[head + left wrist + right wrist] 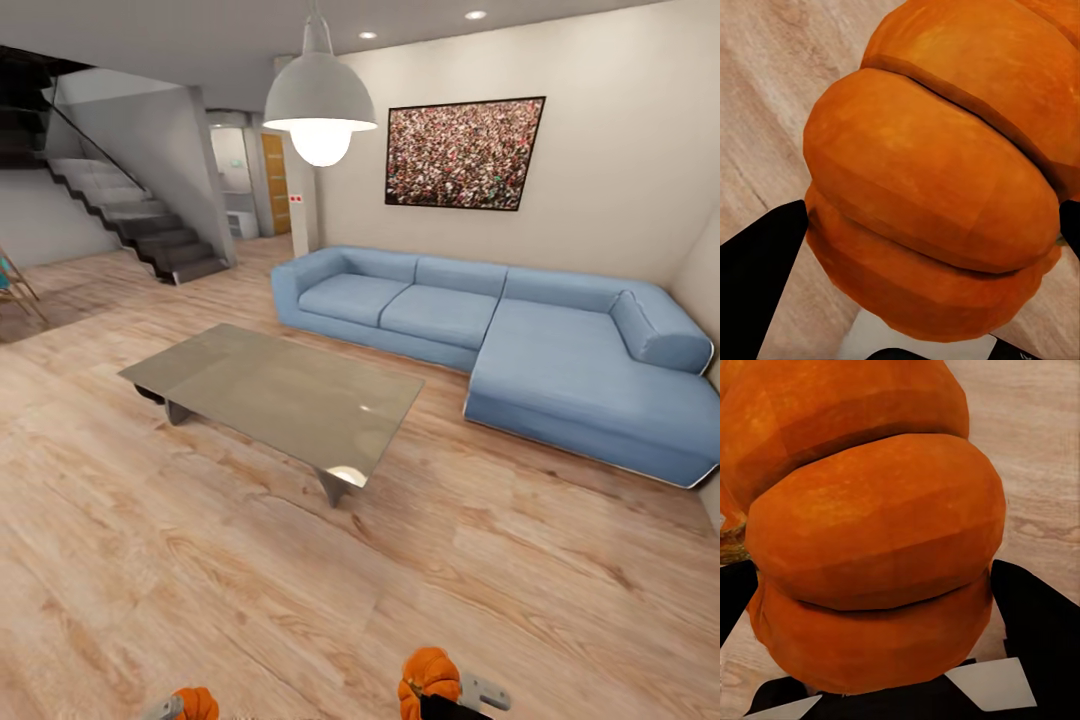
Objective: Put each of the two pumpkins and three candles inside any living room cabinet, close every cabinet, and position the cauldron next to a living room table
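Two orange ribbed pumpkins show at the bottom edge of the head view. One pumpkin [196, 704] sits low on the left, held in my left gripper [185, 708]. The other pumpkin [430, 677] is further right, with my right gripper [440, 700] shut on it. Close up, the left pumpkin [937, 180] sits between dark fingers [757, 277], above wood floor. The right pumpkin [870, 547] is likewise clamped between black fingers [1042, 637]. The candles and the cabinet are out of view; the cauldron is partly in view under the low table.
A low glass-topped table [275, 392] stands mid-room on the wood floor. Behind it runs a blue corner sofa [520, 340] along the wall. A white pendant lamp [320, 105] hangs in front. Stairs [130, 215] rise at the far left.
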Robot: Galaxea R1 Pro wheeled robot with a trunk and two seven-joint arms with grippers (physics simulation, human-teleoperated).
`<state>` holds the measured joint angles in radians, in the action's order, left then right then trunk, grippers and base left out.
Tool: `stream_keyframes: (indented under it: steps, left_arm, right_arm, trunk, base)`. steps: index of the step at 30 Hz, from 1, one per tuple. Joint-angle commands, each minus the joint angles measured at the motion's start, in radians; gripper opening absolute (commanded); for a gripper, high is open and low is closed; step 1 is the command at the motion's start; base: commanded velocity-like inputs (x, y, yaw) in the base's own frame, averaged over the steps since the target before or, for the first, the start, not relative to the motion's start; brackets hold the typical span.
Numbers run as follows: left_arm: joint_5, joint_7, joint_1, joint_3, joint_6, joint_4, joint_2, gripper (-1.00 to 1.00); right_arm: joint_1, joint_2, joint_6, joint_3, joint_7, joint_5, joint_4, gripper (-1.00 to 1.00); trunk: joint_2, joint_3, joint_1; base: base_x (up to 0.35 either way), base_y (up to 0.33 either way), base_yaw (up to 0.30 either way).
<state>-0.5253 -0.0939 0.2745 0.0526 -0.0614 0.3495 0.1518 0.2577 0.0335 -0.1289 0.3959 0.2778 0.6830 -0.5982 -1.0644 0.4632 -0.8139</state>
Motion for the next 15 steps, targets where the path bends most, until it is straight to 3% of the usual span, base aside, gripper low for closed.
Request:
stream_keyframes:
  steps: [1,15]
  left_arm:
    - [0.001,0.0,0.0,0.0,0.0,0.0,0.0,-1.0]
    - [0.001,0.0,0.0,0.001,-0.001,0.0,0.0,-1.0]
  right_arm:
    - [0.0,0.001,0.0,0.0,0.001,0.0,0.0,-1.0]
    - [0.0,0.023,-0.001,0.001,0.0,-0.002,-0.001,-1.0]
  trunk:
    - [0.0,0.0,0.0]
    - [0.0,0.0,0.0]
  base:
    - [0.0,0.0,0.288]
    - [0.0,0.0,0.288]
